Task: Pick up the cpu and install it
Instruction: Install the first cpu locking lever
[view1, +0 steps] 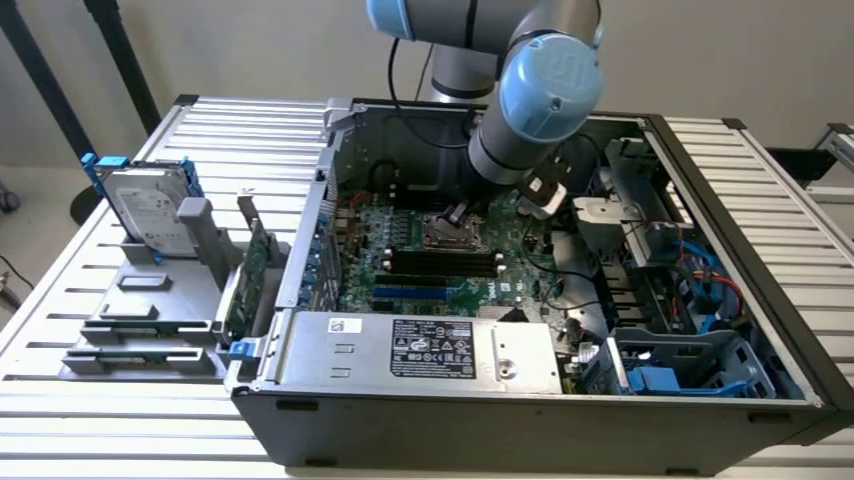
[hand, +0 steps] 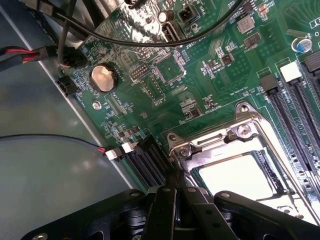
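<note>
In the wrist view the metal socket frame (hand: 240, 131) on the green motherboard (hand: 200, 75) stands open. A flat, bright silver square, which looks like the cpu (hand: 240, 176), lies inside it. My gripper (hand: 172, 187) hovers just beside the socket's edge, its black fingers (hand: 164, 207) pressed together with nothing visible between them. In the exterior view the gripper (view1: 461, 215) reaches down into the open computer case, right over the socket (view1: 451, 235) in the middle of the board.
Black cables (hand: 150, 42) cross the board near a coin battery (hand: 103, 77). Memory slots (hand: 305, 100) run beside the socket. A power supply (view1: 414, 345) fills the case's front. Outside the case, on the exterior view's left, stand a hard drive (view1: 144, 208) and a green card (view1: 248, 280).
</note>
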